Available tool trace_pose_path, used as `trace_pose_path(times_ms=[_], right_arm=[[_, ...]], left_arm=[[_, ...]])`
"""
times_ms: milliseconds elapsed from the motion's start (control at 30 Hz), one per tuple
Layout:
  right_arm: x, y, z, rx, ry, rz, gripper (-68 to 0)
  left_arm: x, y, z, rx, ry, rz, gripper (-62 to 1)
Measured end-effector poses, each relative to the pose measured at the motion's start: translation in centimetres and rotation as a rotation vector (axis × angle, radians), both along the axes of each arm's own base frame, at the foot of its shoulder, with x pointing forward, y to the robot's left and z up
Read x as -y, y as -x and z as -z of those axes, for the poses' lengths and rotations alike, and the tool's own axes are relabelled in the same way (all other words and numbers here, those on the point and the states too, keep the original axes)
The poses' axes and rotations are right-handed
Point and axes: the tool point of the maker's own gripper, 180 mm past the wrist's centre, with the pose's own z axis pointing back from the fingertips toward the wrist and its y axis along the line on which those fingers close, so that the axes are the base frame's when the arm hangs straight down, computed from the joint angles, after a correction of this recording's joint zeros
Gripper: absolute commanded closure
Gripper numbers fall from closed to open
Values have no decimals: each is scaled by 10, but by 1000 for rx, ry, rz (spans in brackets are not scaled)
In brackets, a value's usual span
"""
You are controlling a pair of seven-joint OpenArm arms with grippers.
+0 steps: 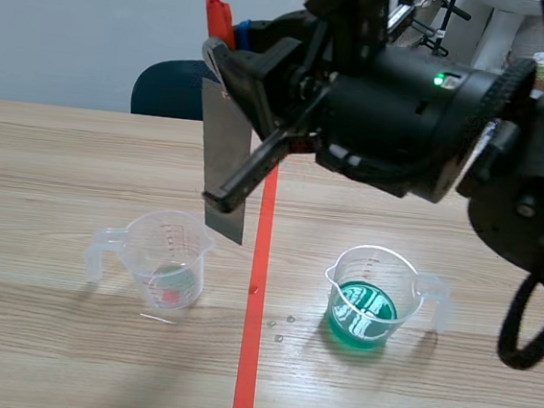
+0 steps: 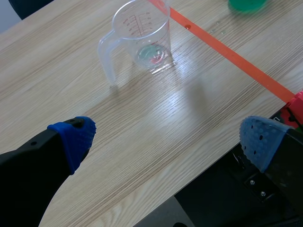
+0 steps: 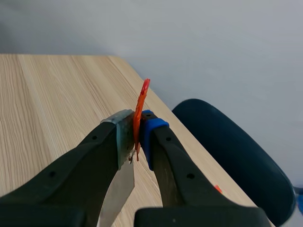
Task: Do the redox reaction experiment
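Right claw point(image 3: 137, 136) clamps one metal sheet point(image 1: 225, 175) | left claw point(image 2: 168, 139) spread | one clear cup point(image 1: 166, 256) | one green cup point(image 1: 371, 298)

On the wooden tabletop point(image 1: 45, 356), a near-empty clear plastic beaker point(image 1: 166, 252) is placed left of the orange-red tape line point(image 1: 250, 356), a green-filled clear beaker point(image 1: 372, 291) right.

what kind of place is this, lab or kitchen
Probably a lab-style demo bench: a wooden table with a nearly empty measuring cup, a cup of green liquid, and an orange-red tape line.
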Motion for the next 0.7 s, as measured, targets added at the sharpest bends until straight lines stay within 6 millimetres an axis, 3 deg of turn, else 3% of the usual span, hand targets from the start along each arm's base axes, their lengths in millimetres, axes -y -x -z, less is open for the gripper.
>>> trace_pose_path(times_ms=[300,700], right_arm=[[41,8,-3,43,37,65,-13],[102,4,3,-37,27,164,-13]], left_arm=[[0,0,0,0,0,0,-623],[0,0,0,0,0,0,-623]])
